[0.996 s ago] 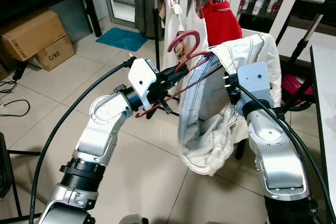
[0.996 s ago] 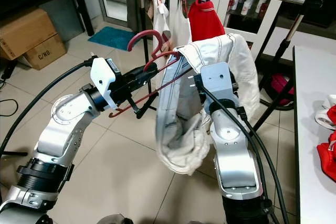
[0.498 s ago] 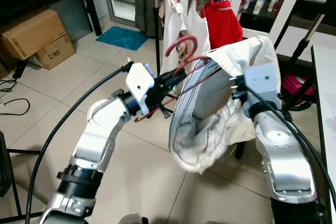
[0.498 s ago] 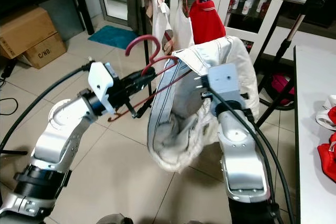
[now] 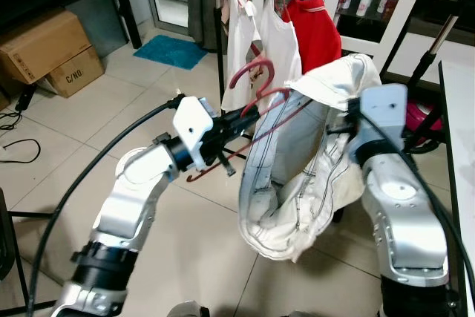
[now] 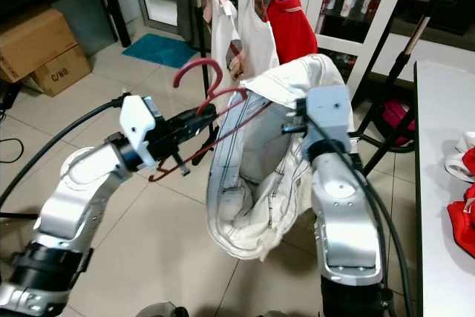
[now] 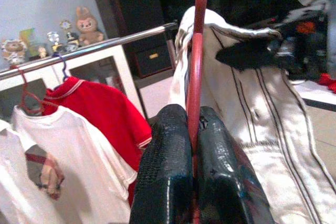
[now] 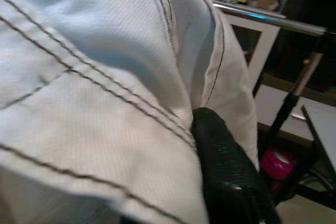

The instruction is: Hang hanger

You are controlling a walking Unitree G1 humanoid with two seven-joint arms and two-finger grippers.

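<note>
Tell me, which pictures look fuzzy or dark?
Both eye views are bright and mostly sharp. The left wrist view is soft: the left hand gripping the red hanger looks blurry up close. The right wrist view is hazy, with pale cloth very near and one black finger in shade.

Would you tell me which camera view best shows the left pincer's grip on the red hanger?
The left wrist view: both fingers clamp the red hanger up close. The eye views show most of the hanger and left pincer from afar; the right wrist view shows white cloth.

Bright, even indoor light; sharp head views, softer wrist views with blurred near cloth.
</note>
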